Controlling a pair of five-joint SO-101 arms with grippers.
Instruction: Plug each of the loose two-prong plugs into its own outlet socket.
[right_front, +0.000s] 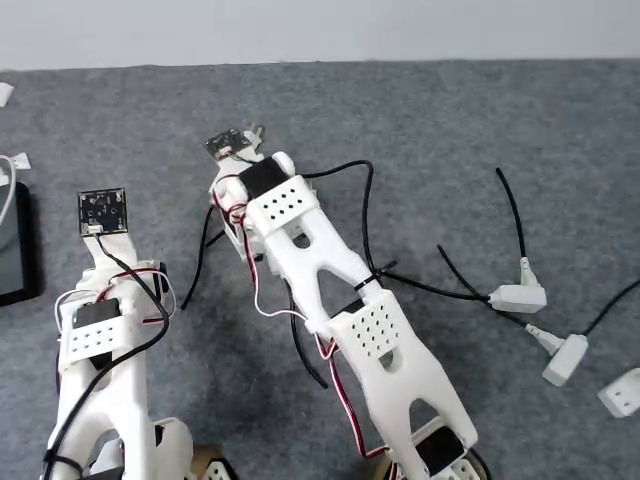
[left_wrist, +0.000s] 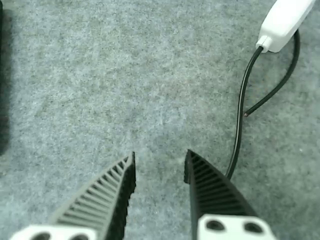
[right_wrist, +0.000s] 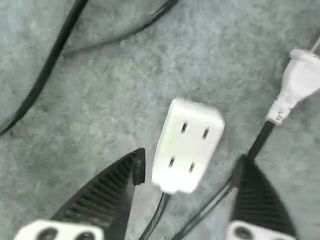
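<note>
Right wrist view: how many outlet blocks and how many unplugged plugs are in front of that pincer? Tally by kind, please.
Outlet socket block: 1
Two-prong plug: 1
Total: 2

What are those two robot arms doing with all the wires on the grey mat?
They are trying to push plugs into sockets. The right gripper hangs open over a white socket block, one finger on each side. The block's slots are empty, and a white plug lies beside it. The left gripper is open over bare grey carpet, with another white cord end lying a little way off. Neither gripper is holding anything yet.
</note>
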